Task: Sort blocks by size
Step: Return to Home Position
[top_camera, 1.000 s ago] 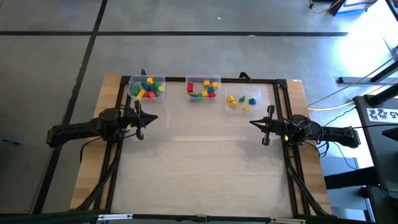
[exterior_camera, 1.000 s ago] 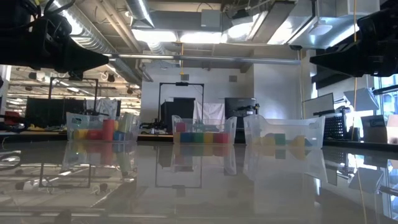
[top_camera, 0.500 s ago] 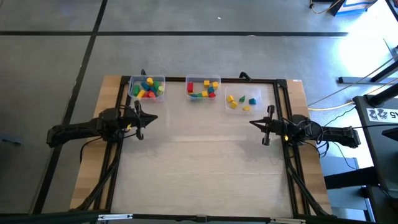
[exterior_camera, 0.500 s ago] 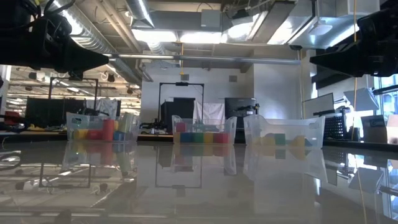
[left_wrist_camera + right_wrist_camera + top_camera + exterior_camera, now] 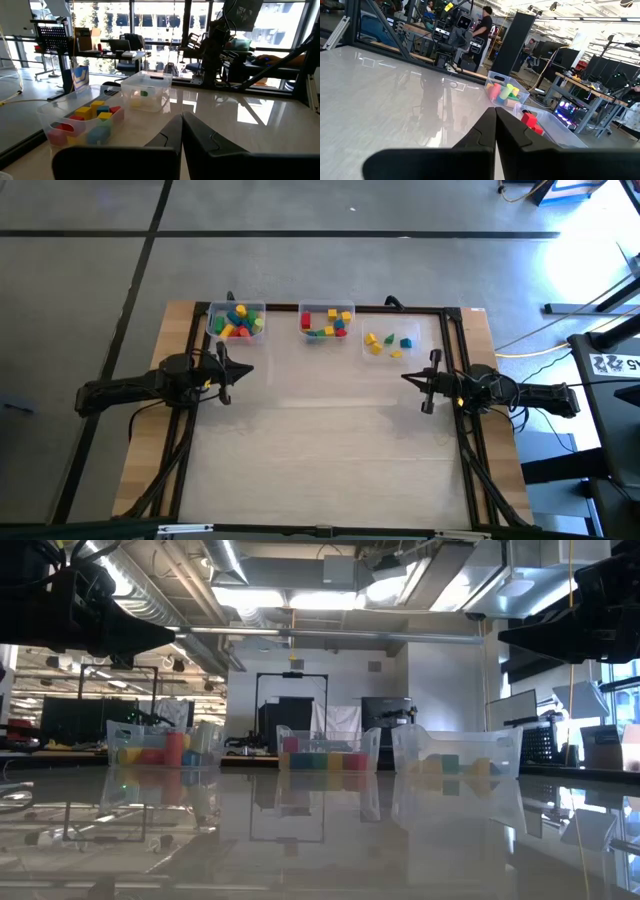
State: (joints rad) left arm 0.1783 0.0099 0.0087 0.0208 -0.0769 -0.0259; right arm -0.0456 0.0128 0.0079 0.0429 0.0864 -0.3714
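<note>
The blocks lie in three clear bins along the table's far edge: a full left bin (image 5: 237, 320), a middle bin (image 5: 327, 321) and a right bin (image 5: 388, 343) holding a few yellow blocks and a green one. The low view shows the same bins in a row (image 5: 165, 745) (image 5: 328, 752) (image 5: 455, 755). My left gripper (image 5: 245, 370) hovers shut near the left edge, pointing level toward the right. My right gripper (image 5: 405, 377) hovers shut near the right edge, pointing level toward the left. Their shut fingertips show in the left wrist view (image 5: 181, 120) and the right wrist view (image 5: 496, 112).
A black frame (image 5: 330, 308) runs around the glossy tabletop. The wide middle and near part of the table (image 5: 330, 450) lies between the arms. A person (image 5: 485, 22) stands in the room beyond the table.
</note>
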